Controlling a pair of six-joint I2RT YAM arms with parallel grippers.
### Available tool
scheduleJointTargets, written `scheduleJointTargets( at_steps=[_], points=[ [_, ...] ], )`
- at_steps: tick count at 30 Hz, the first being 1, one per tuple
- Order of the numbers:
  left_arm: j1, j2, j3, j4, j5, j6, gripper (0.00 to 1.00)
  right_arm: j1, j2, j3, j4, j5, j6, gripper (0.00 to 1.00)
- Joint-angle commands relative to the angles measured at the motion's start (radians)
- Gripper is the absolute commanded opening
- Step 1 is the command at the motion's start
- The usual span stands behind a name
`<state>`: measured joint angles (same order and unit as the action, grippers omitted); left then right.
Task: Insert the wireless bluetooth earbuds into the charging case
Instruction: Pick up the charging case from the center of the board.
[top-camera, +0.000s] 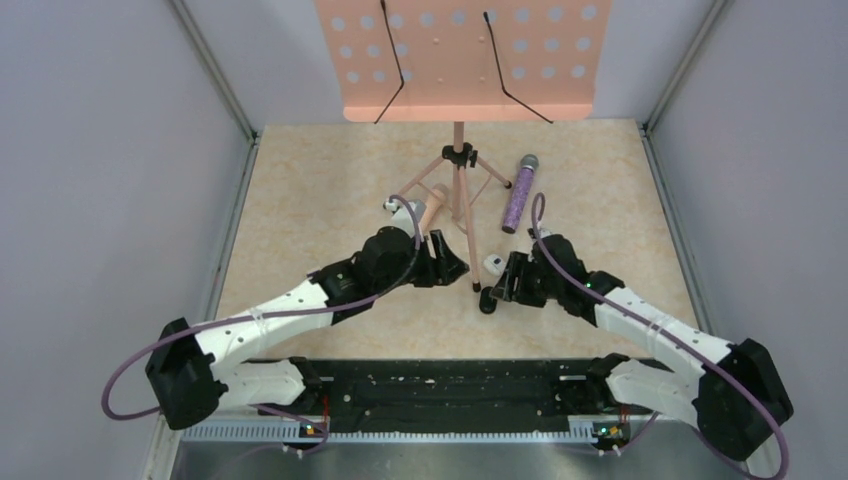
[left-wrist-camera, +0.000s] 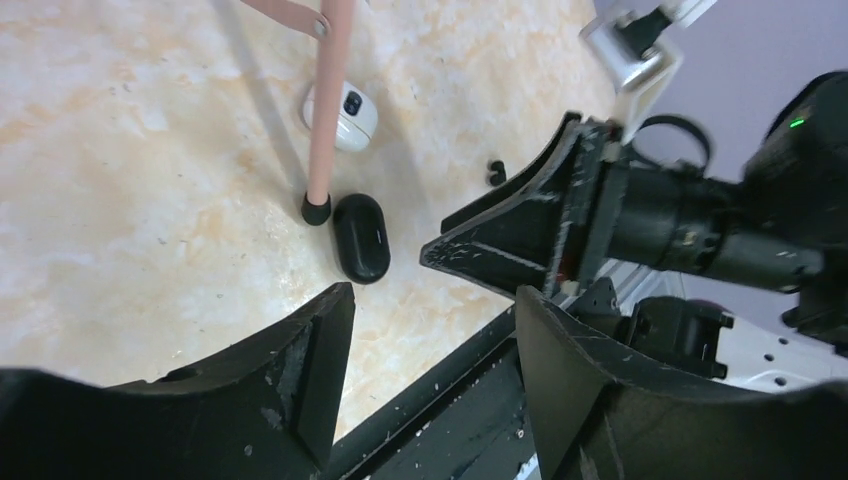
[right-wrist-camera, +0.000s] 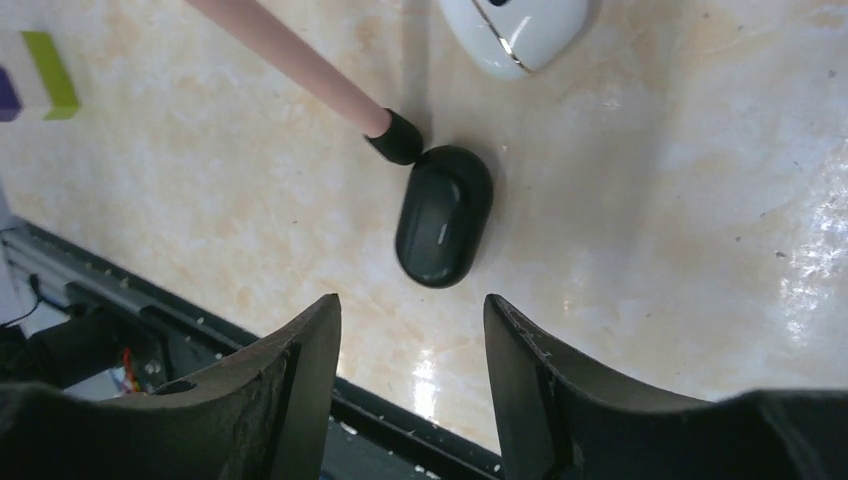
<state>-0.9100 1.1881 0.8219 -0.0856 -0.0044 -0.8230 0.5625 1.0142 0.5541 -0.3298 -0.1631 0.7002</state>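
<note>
The stand (top-camera: 459, 190) is seen planted on the tabletop (top-camera: 300, 200). Left tool (left-wrist-camera: 435, 310) is held open, empty. Right tool (right-wrist-camera: 410, 310) is held open too, empty, near the case (right-wrist-camera: 444, 215), which is laid flat, shut, touching a stand foot.

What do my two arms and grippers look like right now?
Both arms match: the left arm and right arm have white links between bulky black joints, each trailed by a thin purple cable. The left gripper and right gripper have broad, black, wedge-shaped fingers with scuffed white marks.
</note>
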Motion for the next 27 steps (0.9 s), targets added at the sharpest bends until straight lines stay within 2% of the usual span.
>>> scheduleJointTargets(
  at_steps=[1,5,10,22,27],
  points=[
    [0.011,-0.079,-0.034,0.034,-0.123,-0.045,0.66,0.072,0.098,0.003,0.083,0.182,0.082,0.54],
    [0.011,-0.112,-0.056,0.042,-0.161,-0.056,0.66,0.150,0.214,0.061,0.059,0.307,0.074,0.54],
    [0.011,-0.117,-0.061,0.037,-0.162,-0.059,0.66,0.217,0.334,0.128,0.046,0.378,0.082,0.55],
    [0.011,-0.114,-0.070,0.038,-0.149,-0.058,0.66,0.241,0.421,0.153,0.055,0.395,0.107,0.55],
    [0.011,-0.111,-0.068,0.035,-0.140,-0.061,0.67,0.242,0.401,0.141,-0.028,0.475,0.117,0.55]
  ],
)
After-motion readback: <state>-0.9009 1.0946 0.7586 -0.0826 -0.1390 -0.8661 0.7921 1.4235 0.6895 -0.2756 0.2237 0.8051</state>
